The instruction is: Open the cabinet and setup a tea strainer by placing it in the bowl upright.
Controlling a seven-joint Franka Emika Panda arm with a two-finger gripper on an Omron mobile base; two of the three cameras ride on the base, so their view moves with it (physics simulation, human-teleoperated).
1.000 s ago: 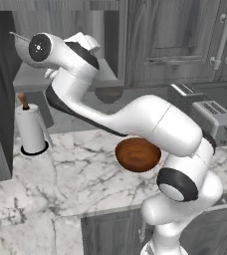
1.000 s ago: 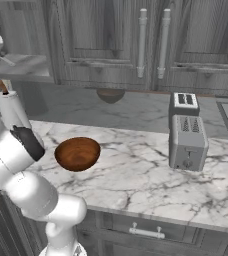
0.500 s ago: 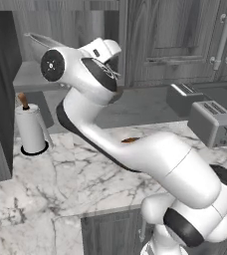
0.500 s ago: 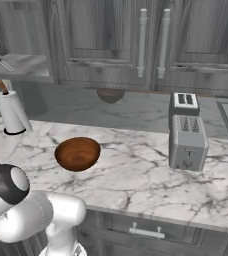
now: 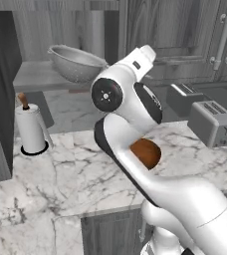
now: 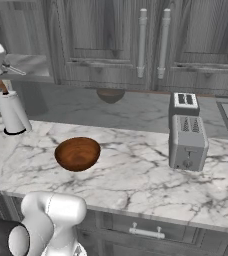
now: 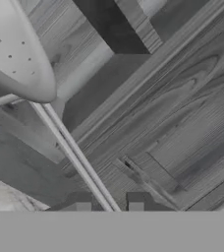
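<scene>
The cabinet (image 5: 1, 89) was seen standing open, its dark door edge at the left of the left base view and its grey shelf (image 5: 41, 77) exposed. The tea strainer (image 5: 75, 62) was held up in the air by the gripper, a silver-grey mesh bowl slightly tilted with its rim uppermost, beside the white arm's upper links.

In the hand view, the strainer's rounded body (image 7: 15, 54) was shown at the upper left, with its thin handle (image 7: 74, 152) running down across the picture to the gripper (image 7: 109, 203). The two dark finger tips (image 7: 136, 202) were drawn in close to one another, and the handle's end was seen passing between them; the tool appeared shut upon the thin handle at the picture's lower edge.

The bowl (image 6: 77, 153), glossy and reddish-brown, was pictured resting on the marble counter (image 6: 136, 175), well apart from the shelf and below it. In the left base view it was partly hidden behind the arm (image 5: 145, 152).

A white paper-towel roll (image 6: 13, 112) was seen standing upright on the counter at the left, under the shelf. A silver toaster (image 6: 187, 135) was placed toward the right of the counter, well apart from the bowl. Closed grey doors with two silver handles (image 6: 153, 42) were shown above.
</scene>
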